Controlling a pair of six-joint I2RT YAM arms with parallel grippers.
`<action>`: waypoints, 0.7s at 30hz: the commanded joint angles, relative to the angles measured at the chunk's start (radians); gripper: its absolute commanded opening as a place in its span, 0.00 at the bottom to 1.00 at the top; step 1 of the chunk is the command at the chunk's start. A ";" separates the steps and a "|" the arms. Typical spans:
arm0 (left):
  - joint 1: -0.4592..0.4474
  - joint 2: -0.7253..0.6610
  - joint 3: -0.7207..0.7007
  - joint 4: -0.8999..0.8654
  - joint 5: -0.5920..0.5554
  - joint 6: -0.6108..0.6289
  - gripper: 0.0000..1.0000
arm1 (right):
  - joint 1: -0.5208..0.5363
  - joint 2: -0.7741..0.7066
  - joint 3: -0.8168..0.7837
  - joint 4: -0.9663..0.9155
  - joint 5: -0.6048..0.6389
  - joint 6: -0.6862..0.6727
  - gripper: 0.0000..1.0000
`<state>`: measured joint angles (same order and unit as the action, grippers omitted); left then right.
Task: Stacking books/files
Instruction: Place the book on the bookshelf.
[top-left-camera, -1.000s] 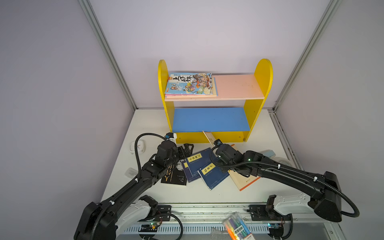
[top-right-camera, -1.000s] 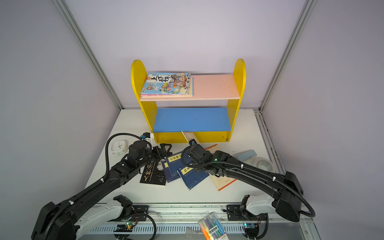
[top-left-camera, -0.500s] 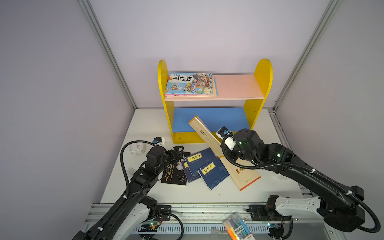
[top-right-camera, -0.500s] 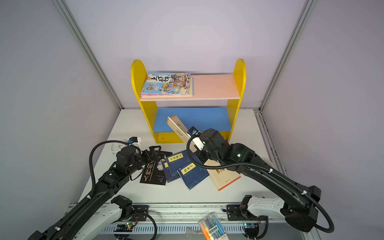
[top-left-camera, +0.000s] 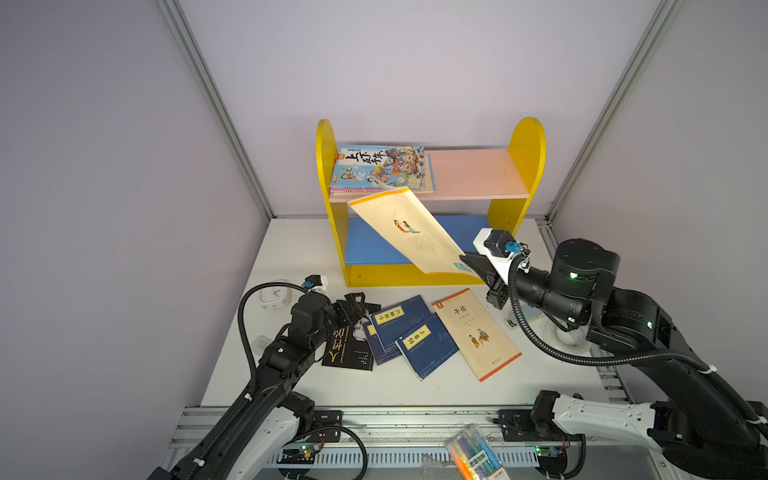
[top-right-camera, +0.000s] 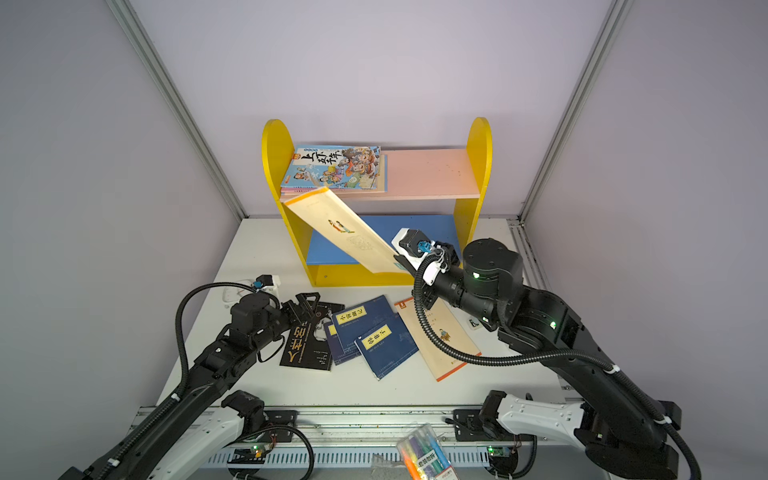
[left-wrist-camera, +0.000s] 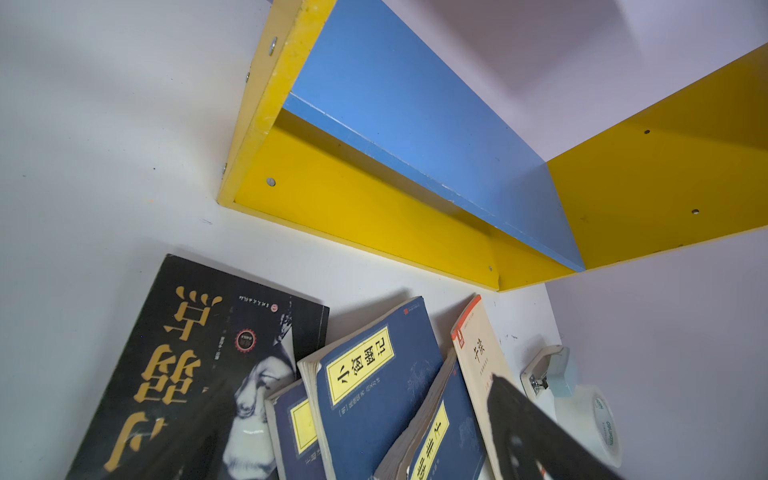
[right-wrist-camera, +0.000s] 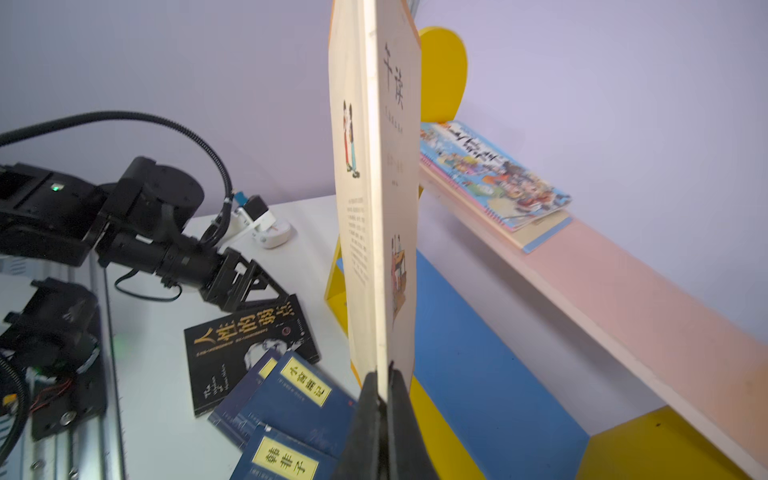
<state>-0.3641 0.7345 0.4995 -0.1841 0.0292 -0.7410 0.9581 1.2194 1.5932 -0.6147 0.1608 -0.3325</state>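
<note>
R: my right gripper (top-left-camera: 468, 262) has its fingers (right-wrist-camera: 365, 419) clamped on a corner of the cream book (top-left-camera: 409, 230), which is raised and tilted; its far edge beyond them nears the comic stack (top-left-camera: 382, 168) on the shelf (top-left-camera: 517, 141) | L: my left gripper (top-left-camera: 356, 306) is spread wide and empty, the black book (top-left-camera: 347, 351) just below its fingers (left-wrist-camera: 532, 428), the navy books (top-left-camera: 401, 324) beside them.

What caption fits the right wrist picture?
Right end effector clamps a thin cream paperback near the blue cartoon-cover book on the pink shelf board.
</note>
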 joint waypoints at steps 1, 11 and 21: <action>0.001 0.002 0.009 0.002 0.009 0.006 0.97 | -0.001 0.036 0.071 0.175 0.139 -0.061 0.00; 0.001 -0.023 0.000 -0.021 0.001 -0.001 0.97 | -0.071 0.249 0.295 0.363 0.338 -0.277 0.00; 0.001 -0.030 -0.019 -0.029 0.000 -0.018 0.97 | -0.163 0.575 0.519 0.357 0.371 -0.507 0.00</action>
<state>-0.3641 0.7071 0.4839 -0.2157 0.0322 -0.7532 0.7959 1.7271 2.0789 -0.2802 0.5037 -0.7174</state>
